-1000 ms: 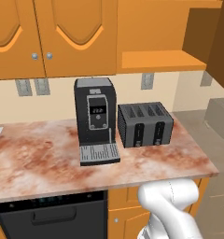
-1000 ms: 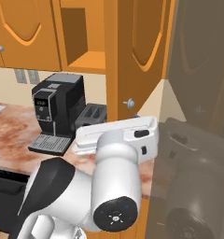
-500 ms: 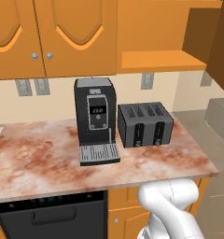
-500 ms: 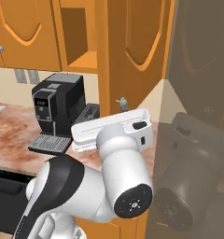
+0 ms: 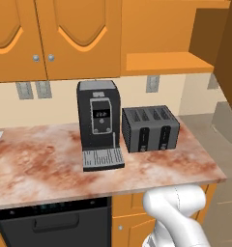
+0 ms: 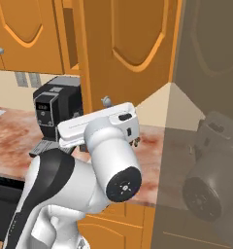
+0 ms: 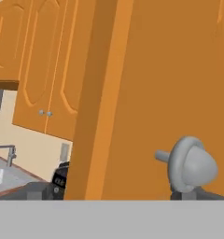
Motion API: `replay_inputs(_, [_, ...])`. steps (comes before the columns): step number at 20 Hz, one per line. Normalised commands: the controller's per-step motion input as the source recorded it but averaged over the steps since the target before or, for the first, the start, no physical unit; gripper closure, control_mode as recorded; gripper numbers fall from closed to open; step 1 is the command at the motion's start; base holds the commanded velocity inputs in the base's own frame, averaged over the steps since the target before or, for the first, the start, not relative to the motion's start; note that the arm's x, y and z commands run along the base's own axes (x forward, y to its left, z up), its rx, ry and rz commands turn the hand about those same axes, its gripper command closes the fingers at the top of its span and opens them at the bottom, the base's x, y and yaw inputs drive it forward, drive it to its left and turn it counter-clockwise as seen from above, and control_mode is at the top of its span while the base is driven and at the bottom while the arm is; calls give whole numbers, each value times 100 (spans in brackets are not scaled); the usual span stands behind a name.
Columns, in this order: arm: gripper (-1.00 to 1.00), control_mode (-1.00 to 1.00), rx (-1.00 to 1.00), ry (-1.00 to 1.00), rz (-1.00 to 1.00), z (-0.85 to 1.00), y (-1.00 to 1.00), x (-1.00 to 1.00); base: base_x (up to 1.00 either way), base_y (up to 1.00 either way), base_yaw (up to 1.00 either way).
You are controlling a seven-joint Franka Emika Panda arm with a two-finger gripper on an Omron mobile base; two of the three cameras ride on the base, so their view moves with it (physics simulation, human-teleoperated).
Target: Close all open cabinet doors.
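Gripper [image 6: 136, 142] raised beside open cabinet door [image 6: 133, 53], near its silver knob [image 7: 191, 163], likely to push it shut; finger spacing impossible to tell.

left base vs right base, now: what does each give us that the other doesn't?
Left base view adds: the toaster beside the coffee machine, and the wall outlet above it.

Right base view adds: the arched face of the open cabinet door, swung out toward the camera, and its round knob, with the arm reaching in just below the knob.

Shared: the coffee machine, the marbled counter, and the closed cabinet doors to the left.
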Motion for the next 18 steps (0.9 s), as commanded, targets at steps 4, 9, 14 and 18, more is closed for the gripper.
replay_inputs(4, [-100, -100, 0, 0, 1, 0, 57, 55, 0, 0, 0])
replay_inputs(9, [-100, -100, 0, 0, 1, 0, 57, 55, 0, 0, 0])
replay_inputs(14, [-100, -100, 0, 0, 0, 0, 55, 58, 0, 0, 0])
replay_inputs(18, [-100, -100, 0, 0, 0, 0, 54, 61, 0, 0, 0])
